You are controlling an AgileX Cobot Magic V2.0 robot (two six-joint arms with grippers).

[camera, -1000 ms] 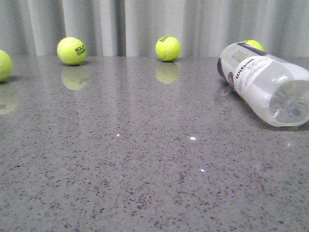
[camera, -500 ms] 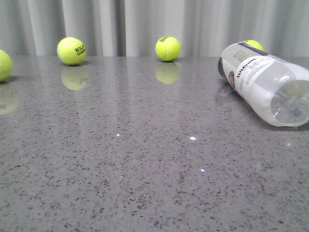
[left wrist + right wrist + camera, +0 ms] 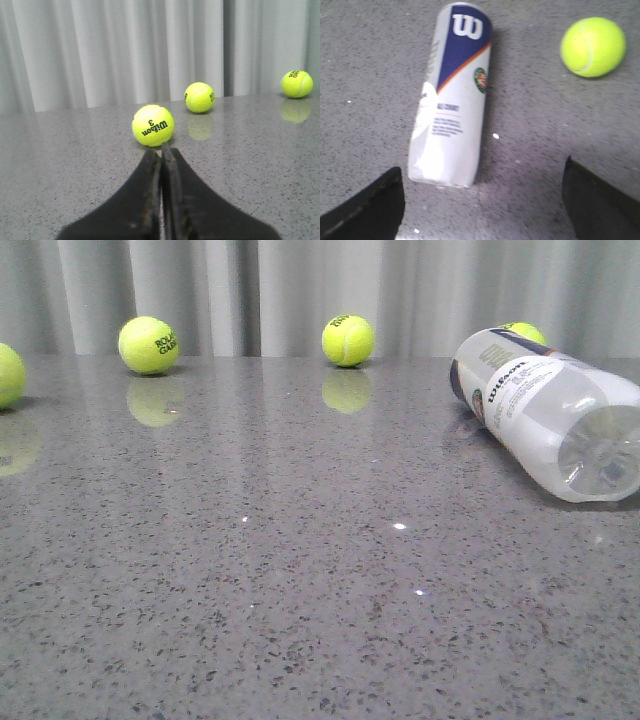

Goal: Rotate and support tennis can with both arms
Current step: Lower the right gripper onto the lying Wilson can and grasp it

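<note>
The tennis can (image 3: 545, 415) lies on its side at the table's right, clear end toward the camera, white and navy Wilson label on top. The right wrist view looks down on the tennis can (image 3: 452, 95), which lies lengthwise beyond my right gripper (image 3: 482, 192). That gripper is open, its black fingers (image 3: 367, 210) wide apart over bare table, touching nothing. My left gripper (image 3: 161, 150) is shut and empty, its tips just short of a Wilson tennis ball (image 3: 153, 125). Neither arm shows in the front view.
Tennis balls sit along the back of the grey speckled table (image 3: 300, 570): one (image 3: 148, 345), another (image 3: 348, 340), a third at the left edge (image 3: 8, 375). A further ball (image 3: 593, 46) lies beside the can. Grey curtains hang behind.
Nothing has visibly changed in the front view.
</note>
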